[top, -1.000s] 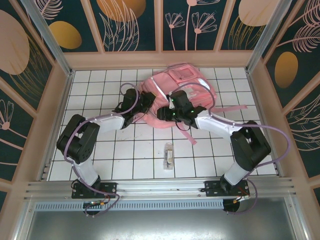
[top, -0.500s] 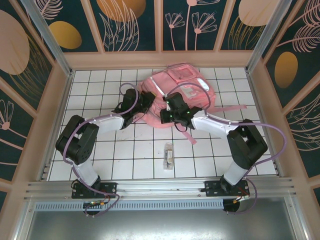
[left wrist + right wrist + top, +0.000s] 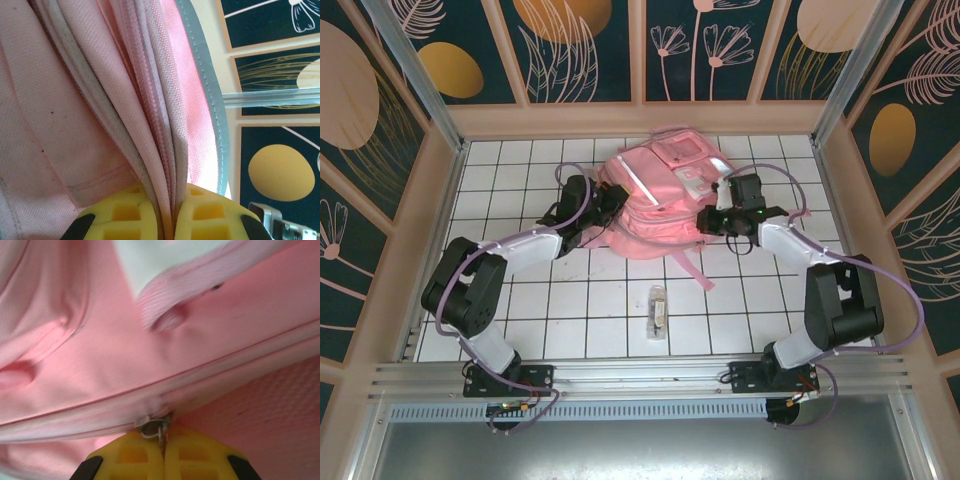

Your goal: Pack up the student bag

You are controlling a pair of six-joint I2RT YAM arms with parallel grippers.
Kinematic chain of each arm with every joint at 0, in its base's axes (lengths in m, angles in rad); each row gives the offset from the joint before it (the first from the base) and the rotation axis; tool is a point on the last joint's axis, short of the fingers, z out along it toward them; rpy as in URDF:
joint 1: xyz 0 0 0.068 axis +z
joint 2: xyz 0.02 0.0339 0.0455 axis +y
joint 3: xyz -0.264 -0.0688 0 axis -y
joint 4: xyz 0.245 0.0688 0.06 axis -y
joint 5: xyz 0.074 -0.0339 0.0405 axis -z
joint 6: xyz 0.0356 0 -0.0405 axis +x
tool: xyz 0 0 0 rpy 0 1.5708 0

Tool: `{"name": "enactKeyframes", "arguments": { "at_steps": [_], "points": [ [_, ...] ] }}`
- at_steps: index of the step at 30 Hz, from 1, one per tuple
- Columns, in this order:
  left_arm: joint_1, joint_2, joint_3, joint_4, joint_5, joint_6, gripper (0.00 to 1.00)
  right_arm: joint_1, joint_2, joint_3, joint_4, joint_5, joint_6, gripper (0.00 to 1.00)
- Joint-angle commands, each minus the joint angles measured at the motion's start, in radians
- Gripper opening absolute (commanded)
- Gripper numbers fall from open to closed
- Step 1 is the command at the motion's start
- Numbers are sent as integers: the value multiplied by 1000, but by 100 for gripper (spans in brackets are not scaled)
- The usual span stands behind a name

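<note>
Student bag (image 3: 665, 185) is being held at the far middle of the tiled table (image 3: 570, 310). The right gripper (image 3: 162, 450), clamped on the zipper pull (image 3: 154, 429), is being drawn from the bag's near middle to its right side. Folded fabric (image 3: 162, 160) at the bag's left edge is being pinched by the left gripper (image 3: 174, 215).

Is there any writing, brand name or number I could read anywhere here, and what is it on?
No text can be read.
White patch on the student bag: blurred, nothing legible.
Small packet lying in front of the bag: any print is too small to read.
</note>
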Motion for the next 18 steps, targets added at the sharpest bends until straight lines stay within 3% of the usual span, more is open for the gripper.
{"name": "enactKeyframes", "arguments": {
  "at_steps": [1,2,5,6,12,18],
  "points": [
    [40,-88,21,85,-30,40,0,-88,-36,49,-115,202,-41,0],
    [40,-89,21,85,-19,37,0,-94,-46,60,-112,186,-36,4],
    [39,-94,-19,94,1,34,0,-90,-100,45,-58,79,-11,40],
    [38,-93,-26,96,7,36,0,-87,-124,32,-28,40,4,47],
    [28,-71,-45,102,42,43,0,-4,-168,-36,204,-93,125,58],
    [10,-58,-58,125,52,40,0,128,-45,-37,400,-133,229,61]
  ]
}}
